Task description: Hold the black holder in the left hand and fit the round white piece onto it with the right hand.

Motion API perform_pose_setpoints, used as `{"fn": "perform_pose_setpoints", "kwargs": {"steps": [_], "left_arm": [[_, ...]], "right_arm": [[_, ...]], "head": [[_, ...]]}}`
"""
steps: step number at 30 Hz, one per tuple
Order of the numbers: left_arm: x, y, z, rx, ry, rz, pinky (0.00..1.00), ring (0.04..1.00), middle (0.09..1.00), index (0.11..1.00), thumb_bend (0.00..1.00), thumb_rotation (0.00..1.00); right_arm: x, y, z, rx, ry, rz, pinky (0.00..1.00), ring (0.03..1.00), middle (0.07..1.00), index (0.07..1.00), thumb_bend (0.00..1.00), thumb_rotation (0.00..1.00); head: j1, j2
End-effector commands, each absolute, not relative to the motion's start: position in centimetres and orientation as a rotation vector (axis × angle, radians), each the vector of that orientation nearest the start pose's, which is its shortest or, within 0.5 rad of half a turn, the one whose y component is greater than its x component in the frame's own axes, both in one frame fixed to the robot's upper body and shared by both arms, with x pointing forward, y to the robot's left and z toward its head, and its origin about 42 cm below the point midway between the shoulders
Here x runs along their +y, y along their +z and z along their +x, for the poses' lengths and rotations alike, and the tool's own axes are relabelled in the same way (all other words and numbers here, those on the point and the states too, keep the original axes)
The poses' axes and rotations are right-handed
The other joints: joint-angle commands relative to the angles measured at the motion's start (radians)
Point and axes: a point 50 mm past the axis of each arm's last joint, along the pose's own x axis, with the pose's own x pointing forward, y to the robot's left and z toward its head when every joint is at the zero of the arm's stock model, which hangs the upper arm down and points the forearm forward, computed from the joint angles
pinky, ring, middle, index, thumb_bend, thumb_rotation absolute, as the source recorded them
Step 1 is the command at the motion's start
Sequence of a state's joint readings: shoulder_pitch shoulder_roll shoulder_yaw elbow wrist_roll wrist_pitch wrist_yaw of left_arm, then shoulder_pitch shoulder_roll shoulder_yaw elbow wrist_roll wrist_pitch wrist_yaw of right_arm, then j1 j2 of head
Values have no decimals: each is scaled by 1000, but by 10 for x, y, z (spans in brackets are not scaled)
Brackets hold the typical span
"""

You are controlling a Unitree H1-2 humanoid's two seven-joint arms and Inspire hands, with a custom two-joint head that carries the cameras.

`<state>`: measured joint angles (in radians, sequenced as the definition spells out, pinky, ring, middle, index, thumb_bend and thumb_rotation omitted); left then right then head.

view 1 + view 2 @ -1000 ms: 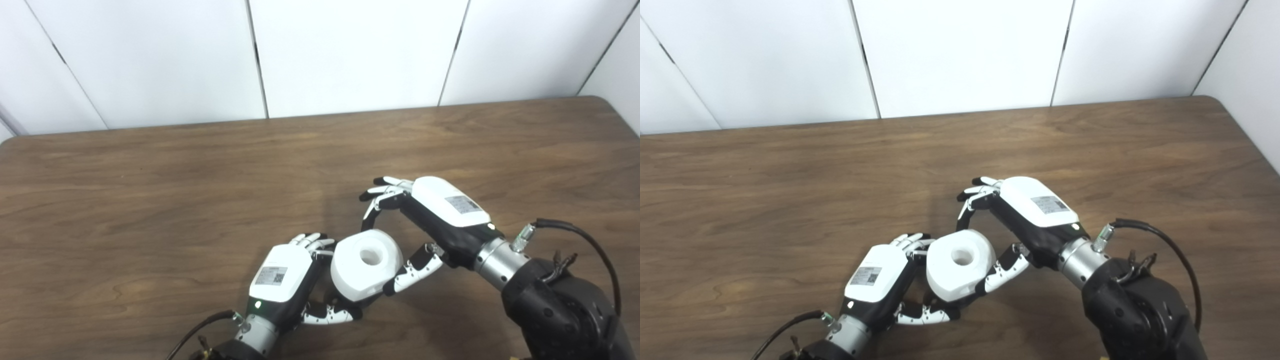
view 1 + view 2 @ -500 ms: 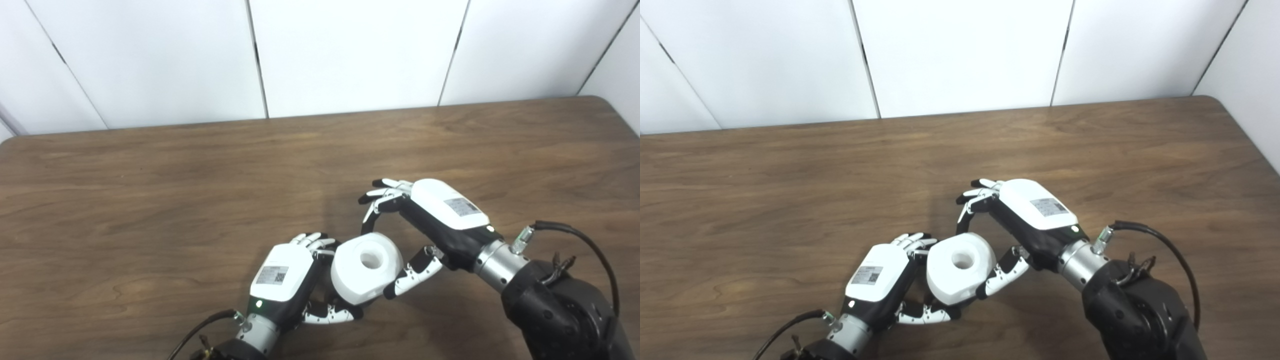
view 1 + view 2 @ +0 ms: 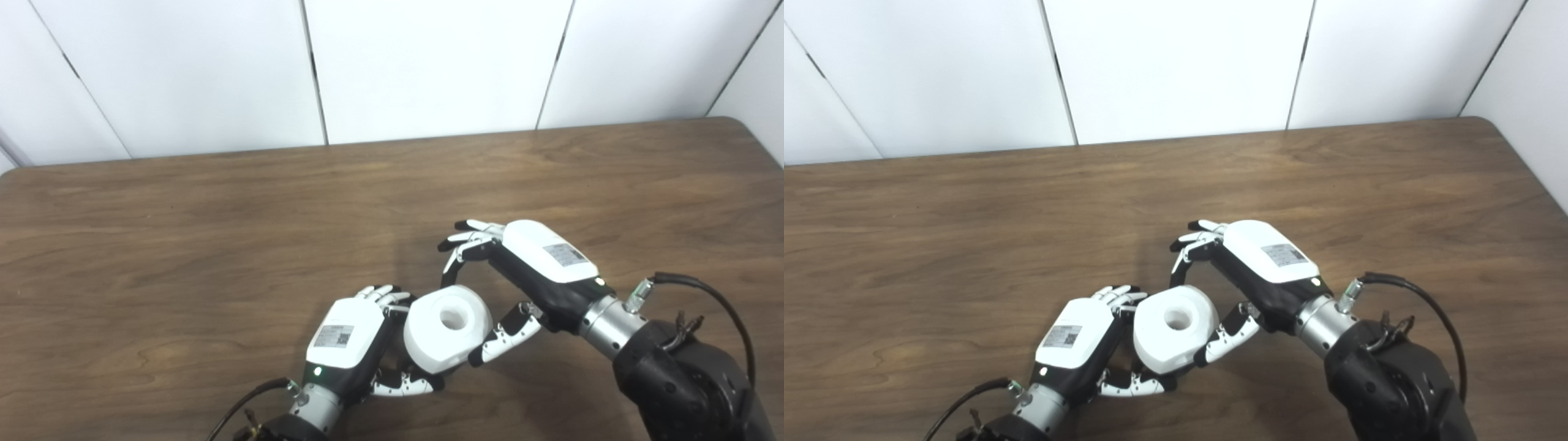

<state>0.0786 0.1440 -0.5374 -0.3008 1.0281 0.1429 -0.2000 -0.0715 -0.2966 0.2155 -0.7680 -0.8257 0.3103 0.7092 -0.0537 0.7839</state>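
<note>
The round white piece (image 3: 448,327) is a chunky puck with a hole in the middle, sitting low over the wooden table (image 3: 184,245). The left hand (image 3: 352,343) is curled around something underneath it, mostly hidden, so can't tell what. The right hand (image 3: 520,278) pinches the piece, thumb on its right edge, fingers (image 3: 456,257) arched over the far edge.

Robot test bay or lab, plain white wall panels (image 3: 429,61) with dark seams behind, one brown wood-grain desk (image 3: 184,214) with rounded corners, humanoid arms with exposed cables (image 3: 704,288)
</note>
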Motion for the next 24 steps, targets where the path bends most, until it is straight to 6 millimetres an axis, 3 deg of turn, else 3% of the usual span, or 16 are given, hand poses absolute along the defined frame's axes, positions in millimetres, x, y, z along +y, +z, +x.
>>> {"fn": "perform_pose_setpoints", "kwargs": {"steps": [1, 24], "left_arm": [[119, 98, 204, -33, -621, 1143, 885, 887, 819, 490, 517, 48], [119, 100, 204, -29, -627, 1147, 883, 889, 823, 490, 516, 49]], "right_arm": [[-200, 264, 233, -294, 458, -1136, 912, 934, 817, 483, 522, 133], [-204, 267, 238, -314, 456, -1194, 896, 938, 811, 483, 522, 131]], "head": [[0, 1], [-12, 7]]}}
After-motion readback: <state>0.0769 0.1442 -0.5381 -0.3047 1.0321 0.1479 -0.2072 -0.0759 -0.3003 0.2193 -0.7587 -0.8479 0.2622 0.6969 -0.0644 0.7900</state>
